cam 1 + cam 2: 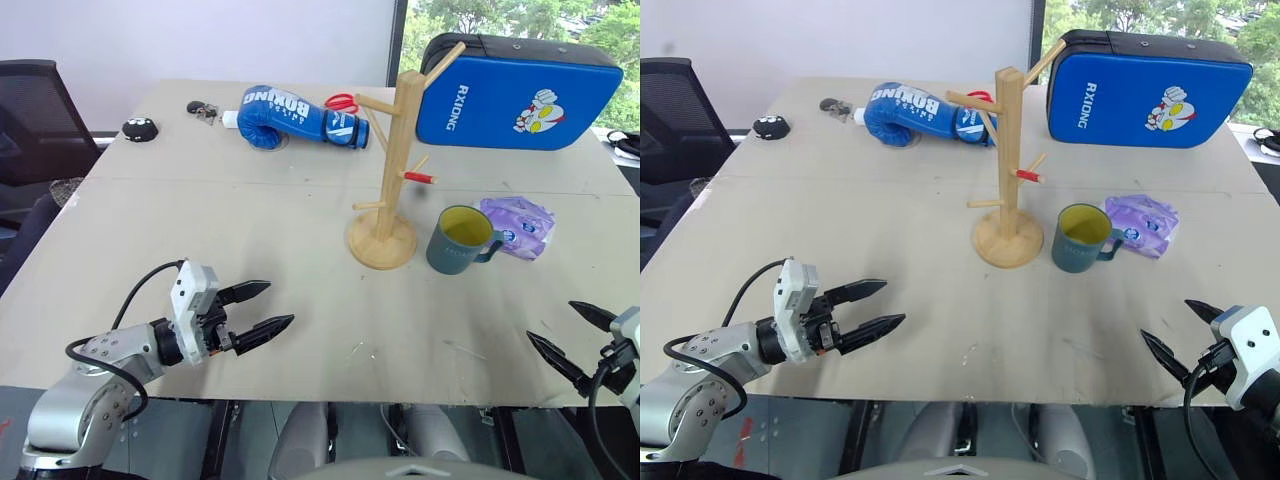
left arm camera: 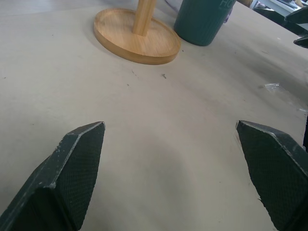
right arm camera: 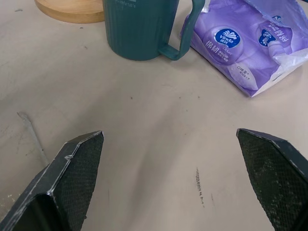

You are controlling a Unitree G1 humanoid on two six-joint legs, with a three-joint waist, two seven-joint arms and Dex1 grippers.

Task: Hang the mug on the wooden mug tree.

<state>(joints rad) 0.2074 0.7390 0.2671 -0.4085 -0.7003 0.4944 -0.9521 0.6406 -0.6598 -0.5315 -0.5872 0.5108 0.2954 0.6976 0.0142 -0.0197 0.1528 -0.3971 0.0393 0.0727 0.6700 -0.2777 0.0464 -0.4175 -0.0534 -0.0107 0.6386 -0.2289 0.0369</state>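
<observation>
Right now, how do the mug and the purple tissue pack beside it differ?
The mug stands upright, rigid and teal with a yellow inside; the purple tissue pack lies flat, soft and crinkled. The mug sits nearer the wooden mug tree; the pack lies on the mug's handle side. Both rest on the table, ungripped.

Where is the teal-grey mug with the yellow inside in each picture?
Left eye: teal-grey ceramic mug, right of centre.
Right eye: centre-right.
Left wrist: upper edge.
Right wrist: upper middle.
Shared landmark: round light wood mug tree base beside it.
</observation>
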